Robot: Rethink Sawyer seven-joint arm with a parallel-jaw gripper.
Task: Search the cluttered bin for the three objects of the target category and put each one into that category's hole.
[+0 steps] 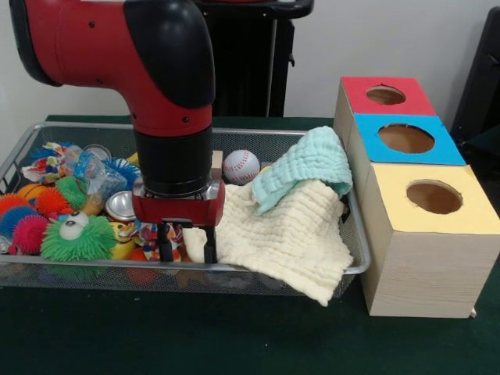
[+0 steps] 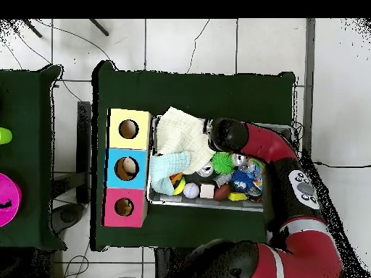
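The silver wire-mesh basket (image 1: 358,262) (image 2: 205,205) is full of clutter. My gripper (image 1: 187,246) hangs low at its front edge, open, its black fingers (image 1: 166,242) astride a corner of a cream cloth (image 1: 289,234) (image 2: 177,134). In the overhead view the arm's wrist hides the gripper. No soft toy animal shows plainly. A yellow thing (image 2: 177,185) peeks out beside a teal cloth (image 1: 305,164) (image 2: 170,165); I cannot tell what it is. The red-faced box's hole (image 1: 385,94) (image 2: 124,207) is the farthest of three boxes right of the basket.
Spiky balls fill the basket's left: a green one with an eye (image 1: 78,238), a pink one (image 1: 30,233) and an orange one (image 1: 51,201). A baseball (image 1: 241,166), a tin can (image 1: 121,205) and a wooden block (image 2: 208,191) lie nearby. Blue-faced (image 1: 405,138) and yellow-faced (image 1: 434,197) boxes stand nearer.
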